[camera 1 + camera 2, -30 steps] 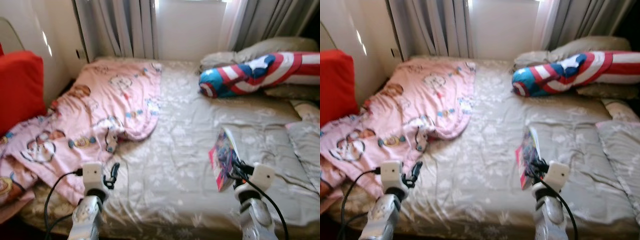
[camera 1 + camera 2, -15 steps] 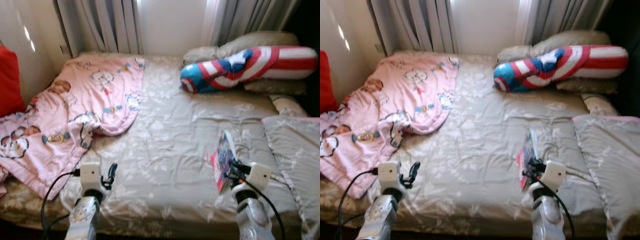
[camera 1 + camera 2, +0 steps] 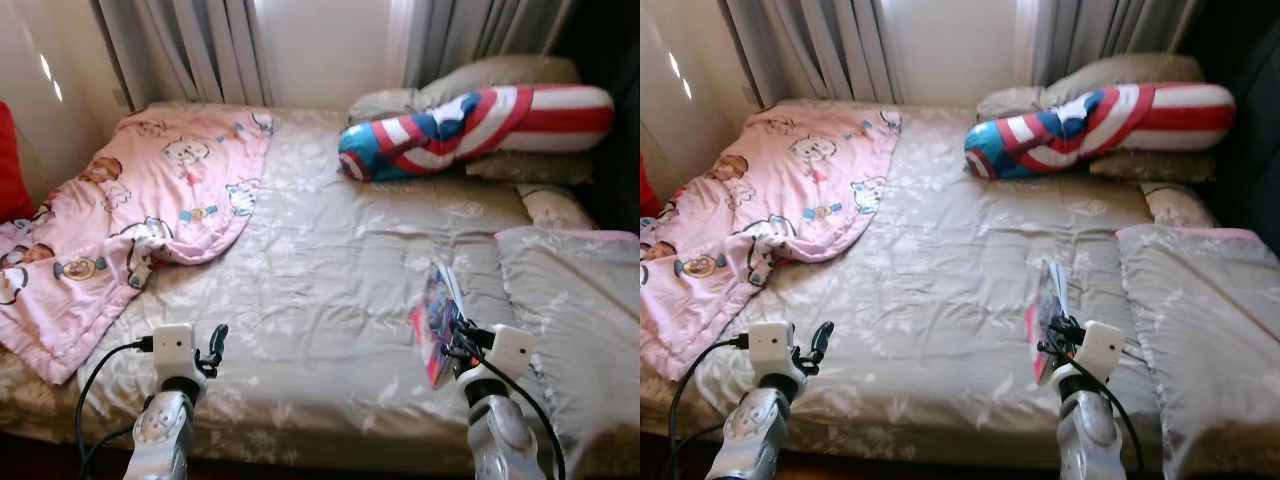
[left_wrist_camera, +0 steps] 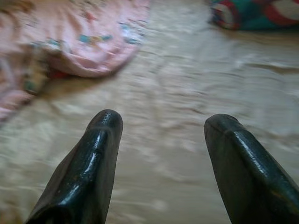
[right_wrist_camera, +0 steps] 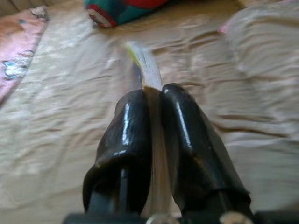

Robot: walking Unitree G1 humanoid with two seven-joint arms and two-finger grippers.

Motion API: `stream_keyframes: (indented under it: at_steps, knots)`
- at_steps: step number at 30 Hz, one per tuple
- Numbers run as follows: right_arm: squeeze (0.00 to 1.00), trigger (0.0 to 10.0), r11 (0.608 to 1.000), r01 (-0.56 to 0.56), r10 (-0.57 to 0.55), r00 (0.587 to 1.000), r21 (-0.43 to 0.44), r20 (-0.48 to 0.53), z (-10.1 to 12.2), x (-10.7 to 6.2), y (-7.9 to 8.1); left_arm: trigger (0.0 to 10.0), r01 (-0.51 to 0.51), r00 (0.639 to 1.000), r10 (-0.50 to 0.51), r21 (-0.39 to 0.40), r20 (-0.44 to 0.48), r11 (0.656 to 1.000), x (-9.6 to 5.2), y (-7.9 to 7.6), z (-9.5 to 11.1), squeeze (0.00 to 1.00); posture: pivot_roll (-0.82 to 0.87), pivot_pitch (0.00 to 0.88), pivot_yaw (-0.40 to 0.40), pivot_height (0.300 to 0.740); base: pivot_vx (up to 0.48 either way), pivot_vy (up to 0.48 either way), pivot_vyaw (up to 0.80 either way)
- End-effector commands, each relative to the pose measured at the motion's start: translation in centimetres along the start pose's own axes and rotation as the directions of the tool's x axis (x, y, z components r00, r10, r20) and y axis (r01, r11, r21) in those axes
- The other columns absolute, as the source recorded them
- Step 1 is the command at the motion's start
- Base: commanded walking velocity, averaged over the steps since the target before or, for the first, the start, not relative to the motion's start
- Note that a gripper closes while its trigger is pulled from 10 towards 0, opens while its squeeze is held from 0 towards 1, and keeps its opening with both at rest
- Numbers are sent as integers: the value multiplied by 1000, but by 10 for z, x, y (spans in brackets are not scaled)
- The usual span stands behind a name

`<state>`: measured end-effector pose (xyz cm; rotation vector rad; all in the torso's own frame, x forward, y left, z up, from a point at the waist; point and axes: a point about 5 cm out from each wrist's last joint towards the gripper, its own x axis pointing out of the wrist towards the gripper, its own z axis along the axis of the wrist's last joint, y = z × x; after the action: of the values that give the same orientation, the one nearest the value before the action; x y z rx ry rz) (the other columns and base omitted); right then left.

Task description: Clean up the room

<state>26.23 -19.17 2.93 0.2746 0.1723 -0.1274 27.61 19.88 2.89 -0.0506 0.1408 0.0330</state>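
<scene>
A thin colourful book [image 3: 437,318] stands on edge above the grey bed sheet [image 3: 330,290], pinched in my right gripper [image 3: 458,345]; the right wrist view has both fingers [image 5: 135,126] pressed against its pages [image 5: 142,60]. My left gripper [image 3: 214,347] hovers open over the front left of the bed, nothing between its fingers [image 4: 96,154]. A pink cartoon blanket [image 3: 130,210] lies rumpled over the bed's left side. A red, white and blue shield bolster [image 3: 470,125] lies at the head.
Grey pillows [image 3: 500,75] lie behind the bolster, and a grey quilt [image 3: 580,320] covers the right side. Curtains [image 3: 210,45] hang at the back wall. A red cushion [image 3: 10,160] sits at the far left edge.
The camera has swung to the right, so the whole bed shifted left in view and more of the grey quilt shows. The book stays in my right gripper; the left gripper stays open.
</scene>
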Motion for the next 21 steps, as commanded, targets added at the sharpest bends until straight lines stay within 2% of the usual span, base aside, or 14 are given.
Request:
stream_keyframes:
  at_steps: [1, 21]
  knots:
    - [0, 10000, 1000, -13, 12, 998, 4, 54, 11, 4, 4, 10000, -12, 1000, 12, -5, -3, 1000, -1, 6, 0, 0, -32, 49, -22, 740, 0, 0, 0]
    - [0, 10000, 1000, 9, -10, 999, 13, 48, 10, 4, 2, 10000, 4, 1000, -4, -9, -5, 1000, -1, 5, 0, 0, -31, 48, -21, 740, 0, 0, 0]
